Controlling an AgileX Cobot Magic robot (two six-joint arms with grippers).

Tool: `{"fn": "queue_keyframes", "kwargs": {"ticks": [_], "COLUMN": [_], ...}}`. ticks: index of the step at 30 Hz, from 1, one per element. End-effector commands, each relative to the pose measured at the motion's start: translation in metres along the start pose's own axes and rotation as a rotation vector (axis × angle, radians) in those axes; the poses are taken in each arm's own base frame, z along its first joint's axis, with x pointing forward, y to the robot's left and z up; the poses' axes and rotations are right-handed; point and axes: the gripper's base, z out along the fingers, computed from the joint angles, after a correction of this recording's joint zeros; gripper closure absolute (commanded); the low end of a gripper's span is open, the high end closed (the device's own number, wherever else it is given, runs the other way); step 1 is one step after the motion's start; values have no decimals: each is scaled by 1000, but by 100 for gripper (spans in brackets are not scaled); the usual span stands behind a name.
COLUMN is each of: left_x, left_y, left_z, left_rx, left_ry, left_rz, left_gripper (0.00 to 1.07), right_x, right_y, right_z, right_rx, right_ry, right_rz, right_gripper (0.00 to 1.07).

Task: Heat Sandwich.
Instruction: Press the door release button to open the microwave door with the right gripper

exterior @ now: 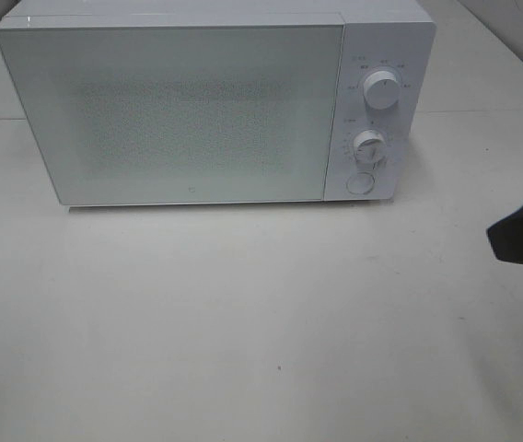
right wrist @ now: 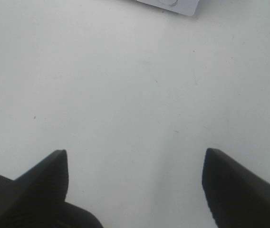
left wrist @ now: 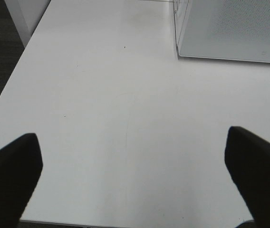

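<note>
1. A white microwave (exterior: 197,110) is sitting at the back of a white table (exterior: 243,322), with its frosted door (exterior: 169,115) lying closed and flush with the front.
2. On the panel to the right of the door, two round knobs are standing one above the other, the upper knob (exterior: 383,90) over the lower knob (exterior: 370,145). A round button (exterior: 360,182) is sitting just under them.
3. The left gripper (left wrist: 132,142) is hanging over bare table with its two dark fingers (left wrist: 11,175) spread wide and nothing between them. A lower corner of the microwave is showing ahead of it.
4. The right gripper (right wrist: 135,161) is also hanging over bare table, its fingers (right wrist: 239,185) spread wide and gripping nothing. In the high view it is showing only as a dark shape at the right edge, well apart from the microwave.
5. The sandwich is not showing in any view, so I cannot tell where it is.
</note>
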Motion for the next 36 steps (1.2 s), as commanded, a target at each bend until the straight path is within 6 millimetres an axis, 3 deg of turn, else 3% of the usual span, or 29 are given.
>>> {"fn": "queue_keyframes", "kwargs": {"ticks": [1, 7, 10, 17, 21, 29, 36], "left_x": [0, 0, 0, 0, 0, 0, 0], "left_y": [-1, -1, -1, -1, -1, -1, -1], "left_z": [-2, -2, -2, -2, -2, -2, -2], "left_rx": [9, 9, 9, 9, 9, 9, 9], "left_ry": [-28, -28, -28, -28, -28, -28, -28], "left_rz": [-8, -8, -8, -8, -8, -8, -8], "left_gripper": [7, 7, 7, 7, 7, 7, 7], "right_x": [21, 46, 62, 86, 113, 134, 134], "right_y": [-8, -23, -33, -37, -36, -30, -30], "right_z": [-12, -21, -37, -57, -65, -81, -81], "right_rx": [16, 83, 154, 210, 274, 371, 374], "right_ry": [-31, -37, -61, -163, -283, -445, -442], "right_rz": [-13, 61, 85, 140, 205, 276, 275], "right_gripper": [31, 31, 31, 31, 31, 31, 32]}}
